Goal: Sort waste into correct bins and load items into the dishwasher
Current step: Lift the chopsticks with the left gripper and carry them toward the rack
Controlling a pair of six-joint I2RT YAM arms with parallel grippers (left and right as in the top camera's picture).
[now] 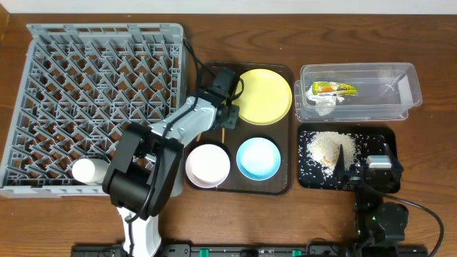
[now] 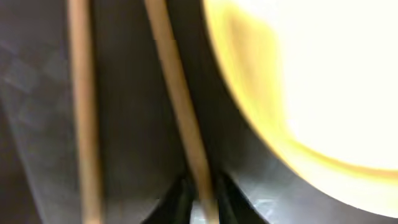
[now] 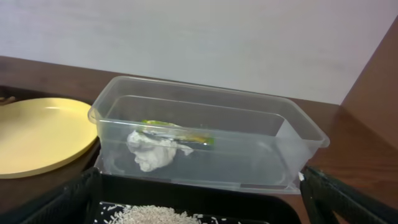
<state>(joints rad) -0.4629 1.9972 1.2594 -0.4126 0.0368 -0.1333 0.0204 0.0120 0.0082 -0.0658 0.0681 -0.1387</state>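
While closed, left pincer [image 2: 203,198] astride chopstick [image 2: 177,99].

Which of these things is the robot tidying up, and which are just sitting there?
For the job: dish rack, cup, plate, pink bowl, blue bowl, chopsticks, clear tub, wrapper, tissue, black tray, crumbs.
Just lying about: brown serving tray, table.

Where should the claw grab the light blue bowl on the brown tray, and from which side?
Pinch the light blue bowl by its rim, probably on the right, coming straight down: it sits upright and open, so one finger can go inside the wall. The white-pink bowl crowds its left edge.
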